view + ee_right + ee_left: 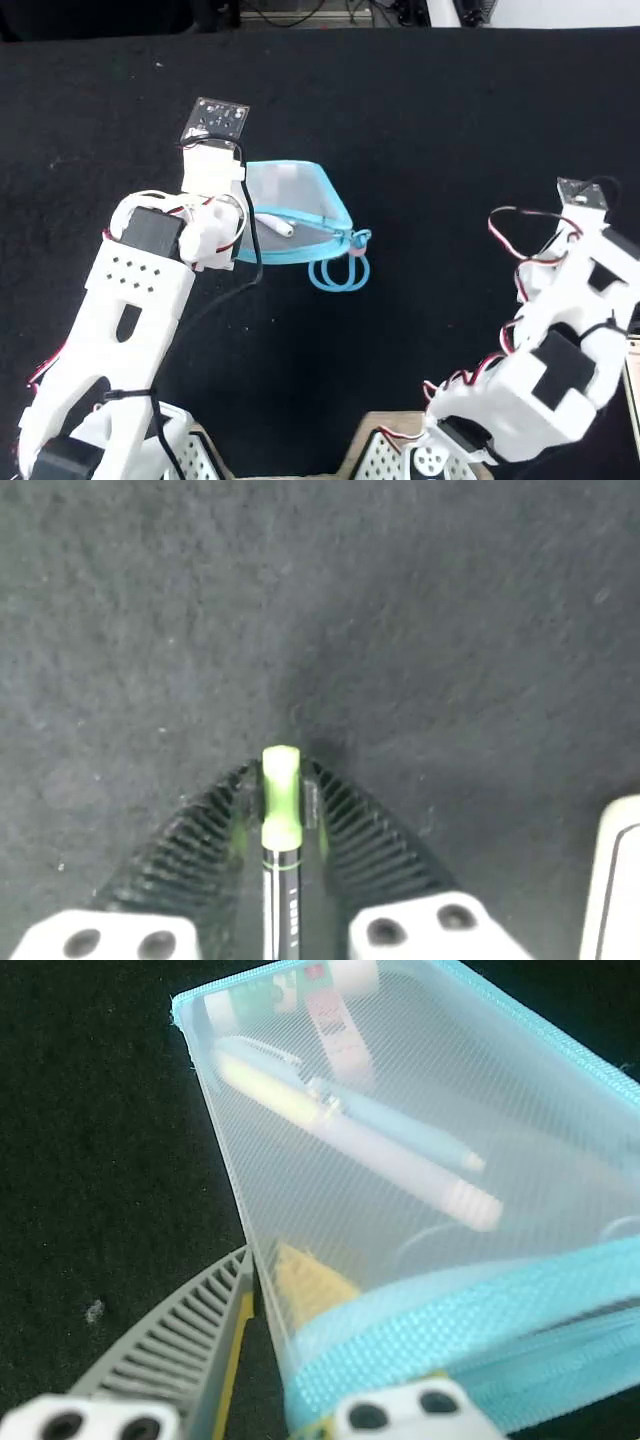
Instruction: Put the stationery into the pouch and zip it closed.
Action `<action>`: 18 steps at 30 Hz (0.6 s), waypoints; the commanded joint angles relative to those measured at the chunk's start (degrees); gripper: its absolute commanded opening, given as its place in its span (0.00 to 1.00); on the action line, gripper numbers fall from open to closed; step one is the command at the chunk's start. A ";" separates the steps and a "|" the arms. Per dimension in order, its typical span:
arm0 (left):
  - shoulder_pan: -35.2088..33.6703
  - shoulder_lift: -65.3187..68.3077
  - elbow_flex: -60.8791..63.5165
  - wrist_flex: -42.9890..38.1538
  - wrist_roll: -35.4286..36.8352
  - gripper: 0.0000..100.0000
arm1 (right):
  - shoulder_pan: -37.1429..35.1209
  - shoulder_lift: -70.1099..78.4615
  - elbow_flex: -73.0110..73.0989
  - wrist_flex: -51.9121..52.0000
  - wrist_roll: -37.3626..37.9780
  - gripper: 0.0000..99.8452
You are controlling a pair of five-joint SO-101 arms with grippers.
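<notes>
The translucent pouch [295, 200] with a light blue zip band [440, 1325] lies on the black cloth, its blue loop [340, 272] trailing toward the front. Through its mesh I see a pale blue pen [400, 1125], a white and yellow pen [350, 1140] and small white items [340, 1030]. My left gripper [265, 1260] is shut on the pouch's near corner, one finger [195, 1345] outside and a yellow pad [310, 1285] showing through the mesh. Over bare cloth at the right, my right gripper [281, 775] is shut on a black pen with a green end [281, 790].
The black cloth [430, 120] covers the table. A white object [620, 880] sits close beside the right gripper. The right arm [560, 330] is folded back at the right edge, well apart from the pouch.
</notes>
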 commanded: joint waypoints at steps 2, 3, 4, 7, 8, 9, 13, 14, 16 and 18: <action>-0.31 0.97 2.33 -0.26 0.35 0.03 | -0.70 -4.35 1.71 -2.90 -0.09 0.06; -0.31 0.97 2.33 -0.26 0.35 0.03 | -0.70 -4.35 1.89 -2.90 -0.09 0.10; -0.31 0.97 2.33 -0.26 0.35 0.03 | -0.70 -4.35 2.07 -2.90 -0.09 0.14; -0.31 0.97 2.33 -0.26 0.35 0.03 | -0.70 -4.35 1.98 -2.90 -0.09 0.19; -0.40 0.97 2.33 -0.26 0.35 0.03 | -0.70 -4.35 1.89 -2.90 -0.09 0.19; -0.40 0.97 2.33 -0.26 0.35 0.03 | -0.70 -4.35 1.89 -2.90 -0.09 0.19; -0.57 0.88 2.33 -0.26 0.35 0.03 | -1.67 -4.35 1.98 -2.73 -0.09 0.19; -0.57 0.88 2.33 -0.26 0.35 0.03 | -2.20 -4.35 1.98 -1.67 -0.09 0.19; -0.57 0.88 2.33 -0.26 0.35 0.03 | -4.04 -4.35 1.80 1.41 -0.09 0.19; -0.66 0.79 2.33 -0.26 0.35 0.03 | -6.68 -4.35 1.80 4.13 -0.09 0.19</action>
